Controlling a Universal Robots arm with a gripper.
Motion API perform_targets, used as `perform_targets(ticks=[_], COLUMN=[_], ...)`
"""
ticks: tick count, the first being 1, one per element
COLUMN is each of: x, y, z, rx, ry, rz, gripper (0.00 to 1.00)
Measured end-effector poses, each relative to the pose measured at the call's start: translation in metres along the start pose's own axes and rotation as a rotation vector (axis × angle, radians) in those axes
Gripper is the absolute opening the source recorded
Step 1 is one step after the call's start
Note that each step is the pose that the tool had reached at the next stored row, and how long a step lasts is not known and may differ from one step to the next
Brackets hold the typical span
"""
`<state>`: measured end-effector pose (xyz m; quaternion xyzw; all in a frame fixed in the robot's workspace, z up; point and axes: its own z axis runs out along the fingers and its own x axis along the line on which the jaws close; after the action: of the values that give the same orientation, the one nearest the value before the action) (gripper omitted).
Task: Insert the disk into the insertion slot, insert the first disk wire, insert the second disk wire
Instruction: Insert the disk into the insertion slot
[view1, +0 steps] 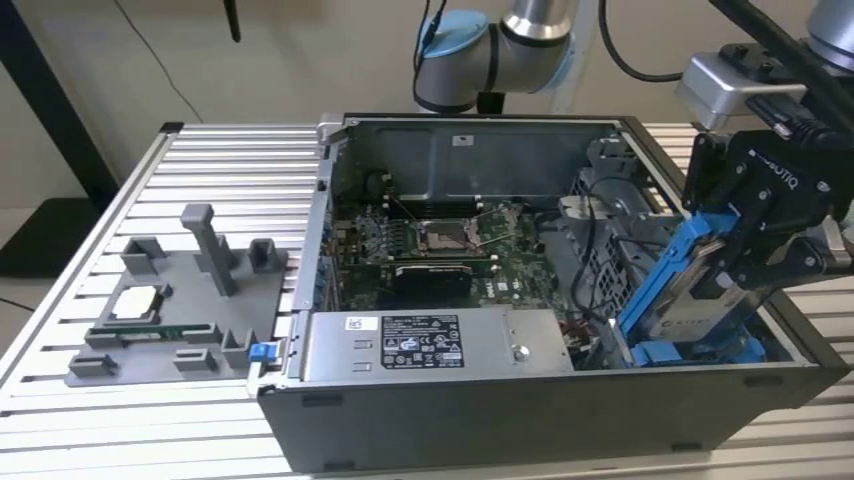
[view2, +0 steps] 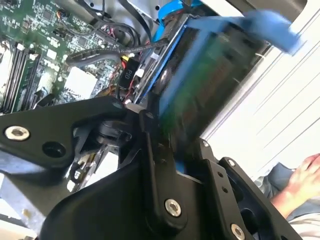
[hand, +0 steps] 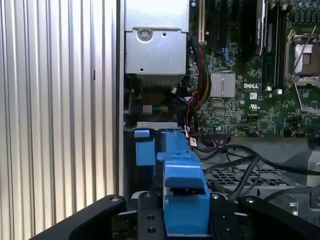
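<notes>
Beige wall (view1: 294, 60) behind; ribbed aluminium table (view1: 200, 155); even light.

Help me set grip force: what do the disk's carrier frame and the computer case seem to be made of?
On the disk, the carrier frame looks like bright blue moulded plastic, smooth and faintly glossy; the drive body looks silver-grey metal. The computer case is probably painted or coated sheet metal, matte dark grey, with folded edges.

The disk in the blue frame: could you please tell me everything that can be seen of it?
The disk is a flat silver-grey drive clipped in a bright blue plastic frame. It is steeply tilted, its top leaning toward the exterior view's right, clamped between the gripper's fingers. Its lower end reaches into the open computer case at the blue-edged slot.
</notes>
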<state>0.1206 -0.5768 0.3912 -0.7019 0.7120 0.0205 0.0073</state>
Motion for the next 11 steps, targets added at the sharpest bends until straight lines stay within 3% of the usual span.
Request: perform_targets(ticks=[6, 7, 11], x=[-0.0007, -0.0011, -0.0028], y=[0.0002, 0.0003, 0.0002], z=[-0.0092, -0.0094, -0.0089], rx=[-0.0002, 0.0, 0.011], ry=[-0.0027, -0.0069, -0.0432], rz=[0.0, 0.0, -0.001], gripper=[1.0, 1.0, 1.0])
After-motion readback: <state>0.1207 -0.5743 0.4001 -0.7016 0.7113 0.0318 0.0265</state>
